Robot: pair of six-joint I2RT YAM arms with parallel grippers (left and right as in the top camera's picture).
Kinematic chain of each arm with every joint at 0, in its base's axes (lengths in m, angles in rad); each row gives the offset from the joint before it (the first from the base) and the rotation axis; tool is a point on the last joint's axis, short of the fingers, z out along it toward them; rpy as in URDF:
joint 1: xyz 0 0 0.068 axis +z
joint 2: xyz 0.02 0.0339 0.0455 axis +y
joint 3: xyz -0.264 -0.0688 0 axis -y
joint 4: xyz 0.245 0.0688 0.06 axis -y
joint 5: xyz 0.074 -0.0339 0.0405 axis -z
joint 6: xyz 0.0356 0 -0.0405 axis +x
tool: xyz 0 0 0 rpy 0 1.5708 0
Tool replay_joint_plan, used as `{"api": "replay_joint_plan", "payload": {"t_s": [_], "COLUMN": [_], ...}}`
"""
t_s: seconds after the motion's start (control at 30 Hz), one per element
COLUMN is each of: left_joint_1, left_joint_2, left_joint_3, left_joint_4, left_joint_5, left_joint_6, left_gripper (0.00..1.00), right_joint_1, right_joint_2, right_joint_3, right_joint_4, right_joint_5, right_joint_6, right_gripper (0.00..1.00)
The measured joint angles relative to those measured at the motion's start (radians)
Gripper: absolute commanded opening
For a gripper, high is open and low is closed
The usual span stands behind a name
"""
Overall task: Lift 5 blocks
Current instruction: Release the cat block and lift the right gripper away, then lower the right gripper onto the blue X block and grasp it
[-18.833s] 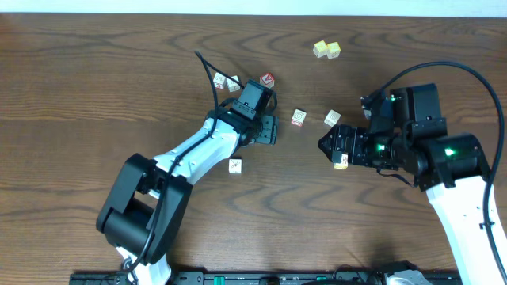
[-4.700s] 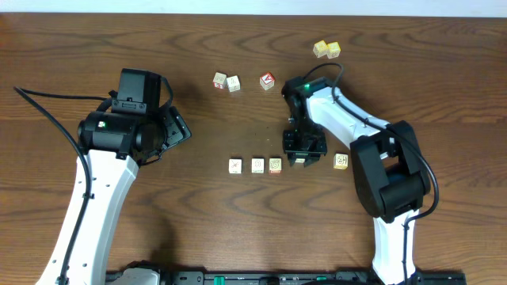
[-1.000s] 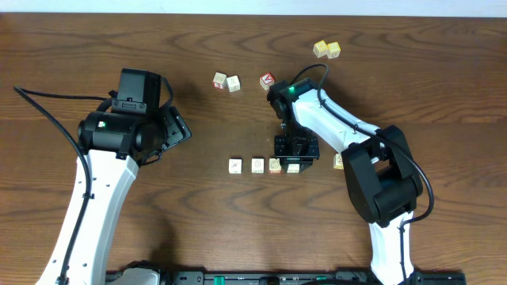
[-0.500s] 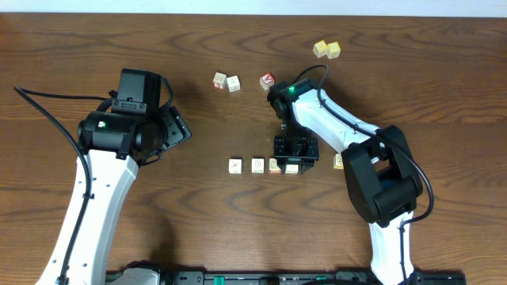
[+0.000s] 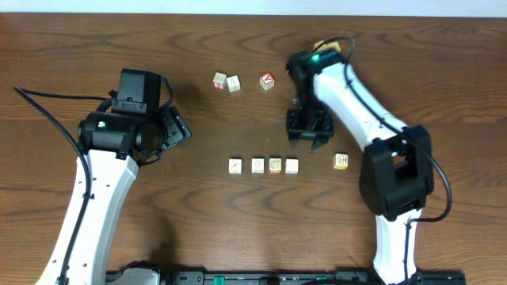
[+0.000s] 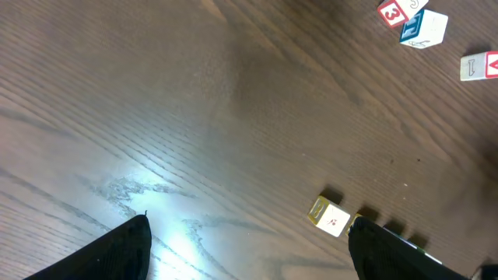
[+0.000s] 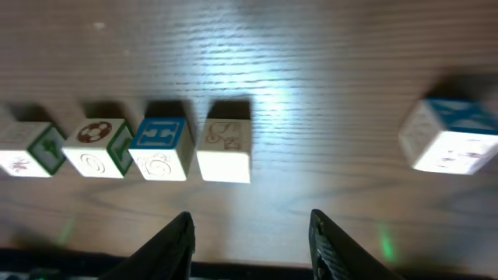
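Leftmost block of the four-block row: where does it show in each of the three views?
Overhead: the leftmost block sits below centre, at the row's left end.
Left wrist: low, right of centre.
Right wrist: at the left edge.
Shared landmark: the row it begins, mostly hidden in the left wrist view.

The blocks (image 7: 226,149) have cream faces with red, green and blue prints; the counter (image 5: 79,63) is dark brown wood grain.

Leftmost block (image 7: 22,149) cut by left edge, lone block (image 7: 450,145) blurred, red-faced cube (image 6: 481,67) cut by right edge
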Motion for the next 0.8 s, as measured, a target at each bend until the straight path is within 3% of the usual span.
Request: {"api": "replay_joint_plan", "payload": {"t_s": [0.2,0.3,0.4,0.47,0.53,0.67,0.8], "left_joint_1": [0.0,0.0,0.0,0.0,0.0,0.0,0.0], "left_joint_2": [0.0,0.0,0.0,0.0,0.0,0.0,0.0], "left_joint_3": [0.0,0.0,0.0,0.0,0.0,0.0,0.0], "left_joint_4": [0.0,0.0,0.0,0.0,0.0,0.0,0.0], "left_joint_5": [0.0,0.0,0.0,0.0,0.0,0.0,0.0], "left_joint_6": [0.0,0.0,0.0,0.0,0.0,0.0,0.0], "left_gripper": [0.81,0.82,0.81,0.81,0.81,0.81,0.81], "right_joint_1": [-0.106,-0.156,-0.171,-0.169,-0.167,-0.168,-0.168], "right_joint_2": [-0.051,-0.141,-0.265,-0.344,-0.401,-0.415,-0.391], "right_joint_3": [0.024,0.016,-0.022,-0.069,-0.135,-0.277,-0.432], "right_joint_4": [-0.097,-0.116,-0.114,-0.097,-0.045,0.1,0.256], "right_joint_5": [0.029,0.078,0.143,0.18,0.208,0.232,0.237], "right_joint_6": [-0.021,-0.022,-0.004,0.011,0.024,0.033,0.035], "right_gripper": [0.45,0.51,0.73,0.82,0.99,0.99,0.9]}}
